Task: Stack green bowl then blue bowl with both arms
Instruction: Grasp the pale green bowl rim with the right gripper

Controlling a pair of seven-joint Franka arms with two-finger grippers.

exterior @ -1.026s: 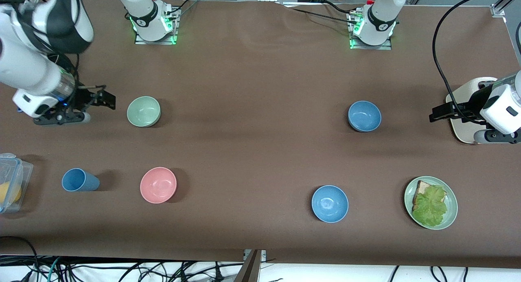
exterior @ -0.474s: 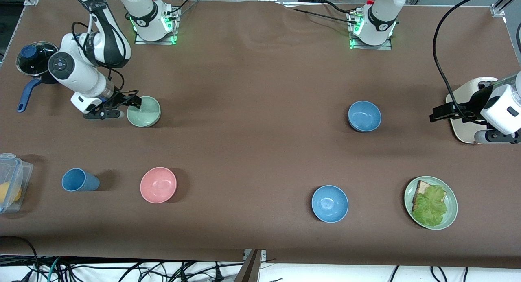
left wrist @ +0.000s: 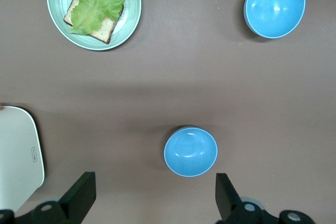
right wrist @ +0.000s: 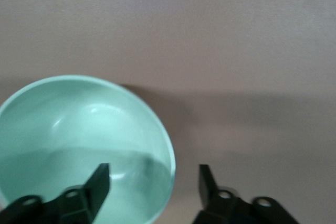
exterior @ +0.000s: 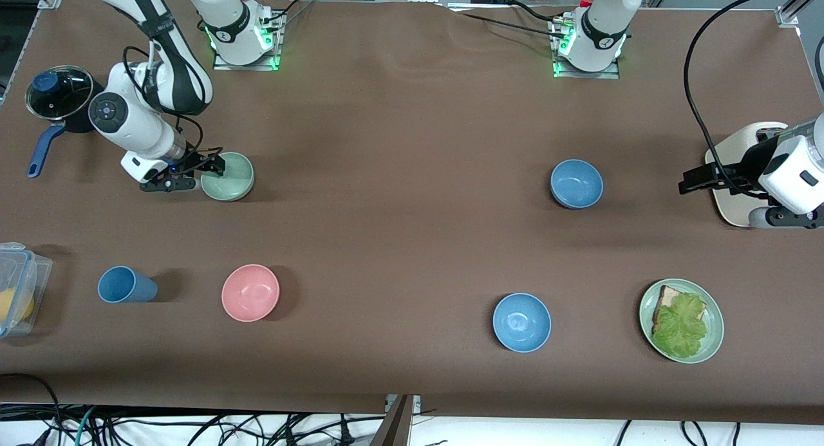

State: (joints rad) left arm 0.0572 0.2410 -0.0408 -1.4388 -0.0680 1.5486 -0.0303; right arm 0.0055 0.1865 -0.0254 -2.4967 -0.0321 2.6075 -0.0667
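Note:
The green bowl point(exterior: 230, 177) sits upright near the right arm's end of the table. My right gripper point(exterior: 217, 165) is low at its rim and open. In the right wrist view the gripper point(right wrist: 153, 176) straddles the rim of the green bowl point(right wrist: 84, 135), one finger inside and one outside. The muted blue bowl point(exterior: 577, 183) sits upright toward the left arm's end. My left gripper point(exterior: 687, 179) is open and empty, beside a white board and apart from the blue bowl. In the left wrist view the blue bowl point(left wrist: 190, 151) lies ahead of the open left gripper point(left wrist: 155, 183).
A brighter sky-blue bowl point(exterior: 521, 322), a pink bowl point(exterior: 250, 292) and a blue cup point(exterior: 126, 285) stand nearer the front camera. A green plate point(exterior: 646, 307) holds toast and lettuce. A white board point(exterior: 730, 208), a lidded pot point(exterior: 56, 96) and a plastic box point(exterior: 19, 285) stand at the table's ends.
My right arm has swung in from the table's end and come down, so its open gripper now straddles the green bowl's rim. The left arm has not moved.

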